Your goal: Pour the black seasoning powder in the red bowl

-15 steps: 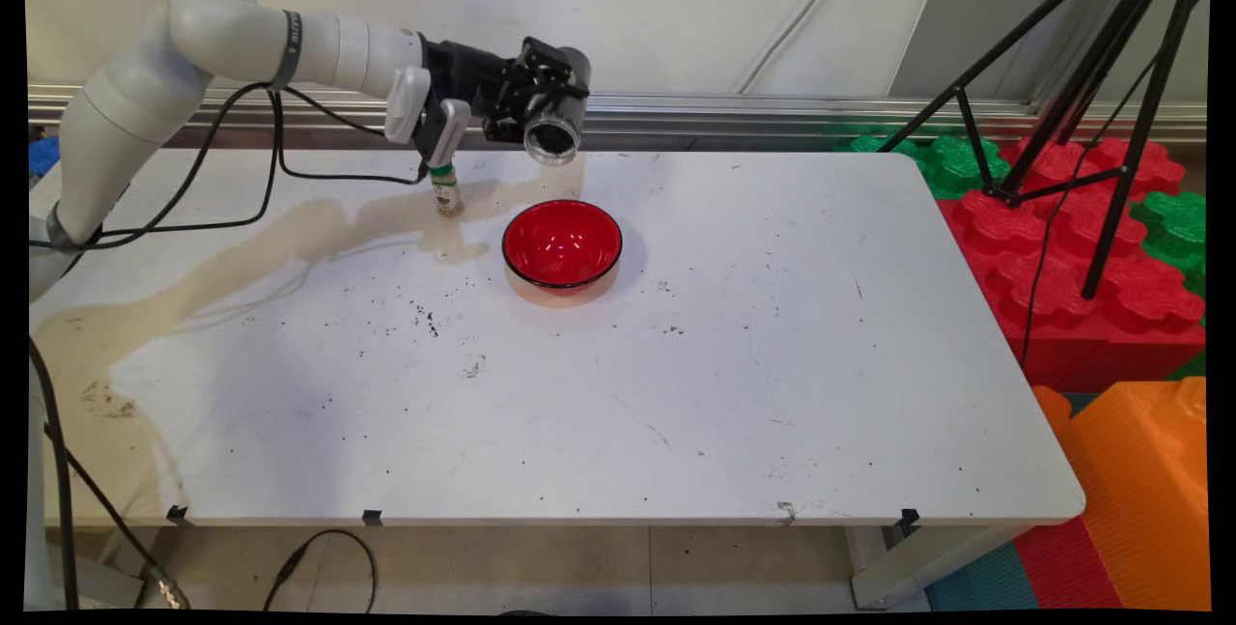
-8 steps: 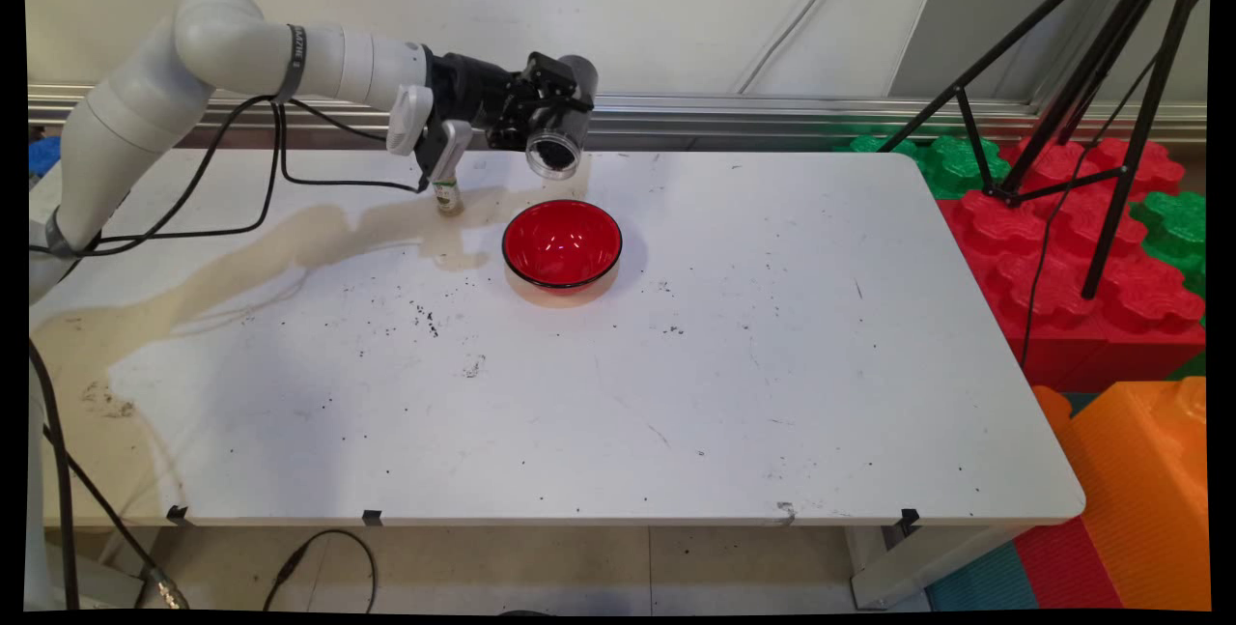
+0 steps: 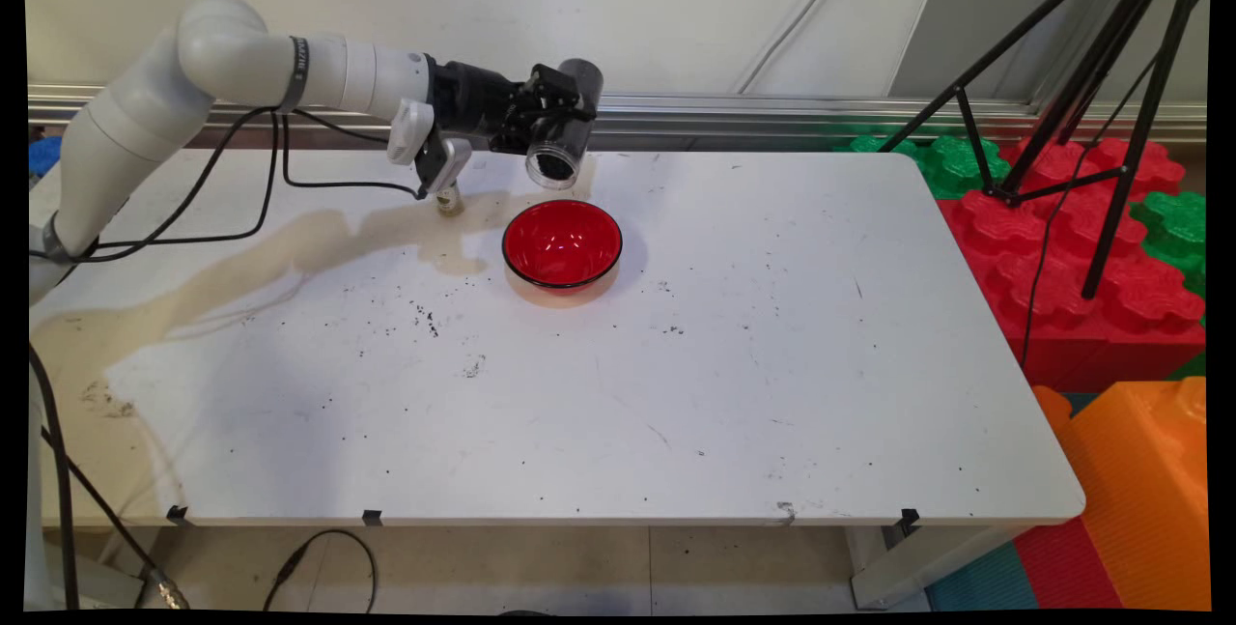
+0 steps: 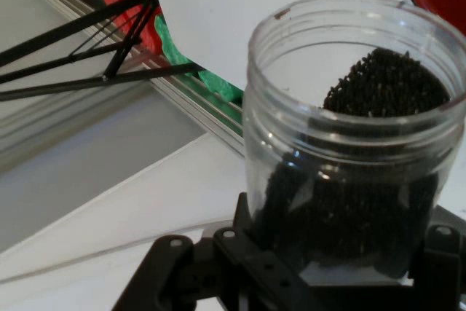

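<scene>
While the near half of the white table (image 3: 599, 412) is lying bare apart from dark specks and scuffs, a red bowl (image 3: 562, 243) is sitting upright farther back, at about 11 o'clock from the table's middle. A small bottle (image 3: 448, 202) is standing at 9 o'clock of the bowl, close to it but apart, its top hidden by the arm's wrist hardware. Above and just behind the bowl's far rim, at its 12 o'clock, the gripper (image 3: 537, 115) is reaching in from the left and holding a clear plastic jar (image 3: 558, 144) tilted over, with its open mouth facing down and toward the camera. In the hand view, the jar (image 4: 349, 143) is filling much of the frame's right half, and dark grains (image 4: 382, 85) are piled inside it, sloping toward the mouth. The fingers are pressing closed against the jar's lower body, gripping it firmly. Beyond the table, at 2 o'clock, a black tripod (image 3: 1091, 74) is standing over red and green foam blocks (image 3: 1091, 248).
</scene>
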`<state>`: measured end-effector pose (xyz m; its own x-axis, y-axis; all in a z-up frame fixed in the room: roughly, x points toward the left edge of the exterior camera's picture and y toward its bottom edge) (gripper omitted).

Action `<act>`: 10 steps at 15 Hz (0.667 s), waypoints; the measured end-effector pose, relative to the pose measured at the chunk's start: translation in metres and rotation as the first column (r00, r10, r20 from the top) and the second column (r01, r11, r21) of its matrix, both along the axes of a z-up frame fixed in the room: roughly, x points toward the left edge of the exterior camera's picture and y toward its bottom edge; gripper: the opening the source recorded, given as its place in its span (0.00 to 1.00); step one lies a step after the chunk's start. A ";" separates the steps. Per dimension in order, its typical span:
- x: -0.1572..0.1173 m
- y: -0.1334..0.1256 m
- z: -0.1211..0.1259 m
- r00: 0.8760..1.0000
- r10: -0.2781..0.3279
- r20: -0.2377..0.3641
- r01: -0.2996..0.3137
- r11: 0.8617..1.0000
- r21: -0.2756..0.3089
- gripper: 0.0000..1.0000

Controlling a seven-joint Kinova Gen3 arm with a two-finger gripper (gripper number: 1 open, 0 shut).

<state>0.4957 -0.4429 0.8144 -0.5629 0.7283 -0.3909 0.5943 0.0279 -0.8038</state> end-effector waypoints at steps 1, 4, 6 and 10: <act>0.000 0.001 -0.001 1.000 -0.006 0.009 0.006 1.000 -0.009 0.00; -0.001 0.003 -0.003 0.999 -0.024 0.034 0.025 0.999 -0.035 0.00; -0.001 0.004 -0.004 0.998 -0.037 0.051 0.039 0.998 -0.055 0.00; -0.003 0.007 -0.004 0.995 -0.060 0.082 0.067 0.994 -0.090 0.00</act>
<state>0.4929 -0.4357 0.8106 -0.4817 0.7200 -0.4997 0.6539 -0.0844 -0.7519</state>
